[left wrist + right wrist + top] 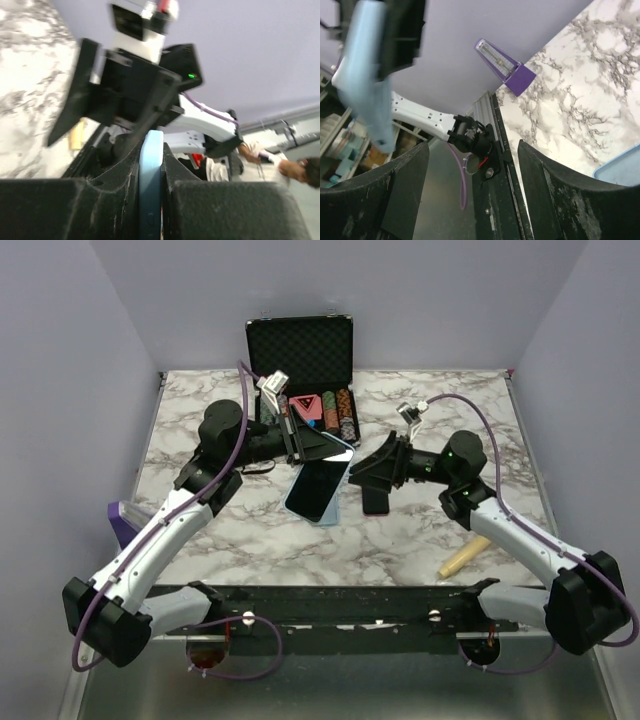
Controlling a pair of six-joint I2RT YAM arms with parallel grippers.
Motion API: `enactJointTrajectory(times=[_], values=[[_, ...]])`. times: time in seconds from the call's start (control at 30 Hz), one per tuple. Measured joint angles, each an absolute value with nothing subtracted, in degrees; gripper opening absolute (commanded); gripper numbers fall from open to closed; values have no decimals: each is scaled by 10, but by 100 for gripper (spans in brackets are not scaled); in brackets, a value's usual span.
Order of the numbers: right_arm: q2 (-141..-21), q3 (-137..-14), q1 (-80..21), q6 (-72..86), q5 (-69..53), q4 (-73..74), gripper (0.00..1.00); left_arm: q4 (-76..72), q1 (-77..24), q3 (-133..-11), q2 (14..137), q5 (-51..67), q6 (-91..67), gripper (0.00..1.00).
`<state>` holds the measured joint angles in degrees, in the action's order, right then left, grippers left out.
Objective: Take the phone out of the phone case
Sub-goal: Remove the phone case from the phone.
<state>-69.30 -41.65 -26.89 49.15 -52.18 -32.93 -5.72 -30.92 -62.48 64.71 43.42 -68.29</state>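
Note:
The phone (316,487), dark screen up, sits in its light blue case (337,510) and is held tilted over the middle of the table. My left gripper (322,448) is shut on the case's far end. In the left wrist view my gripper (151,165) pinches the case's edge (150,200) between both fingers. My right gripper (372,480) is open just to the right of the phone, not touching it. In the right wrist view my gripper (472,165) has its jaws wide apart and empty, and the case (367,65) shows blurred at the upper left.
An open black foam-lined box (300,350) with poker chips (336,412) stands at the back. A wooden stick (462,558) lies at the front right. A purple wedge-shaped object (124,517) sits off the table's left edge and also shows in the right wrist view (506,67).

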Motion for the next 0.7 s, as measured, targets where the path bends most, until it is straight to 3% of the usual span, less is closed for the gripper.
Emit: enactJointTrajectory(times=[0.23, 0.37, 0.47, 0.6, 0.7], values=[[-666, -439, -269, 503, -548, -332, 77, -13, -293, -621, 659, 418, -655, 0], [-689, -477, -269, 530, -559, -357, 63, -57, -294, -602, 666, 439, -680, 0], [-707, -479, -269, 569, -568, -401, 46, -81, -294, -586, 671, 454, -698, 0], [-729, -473, -269, 632, -583, -475, 34, -109, -295, -575, 673, 467, -716, 0], [-739, -463, -268, 674, -598, -539, 13, -133, -298, -573, 673, 482, -730, 0]])
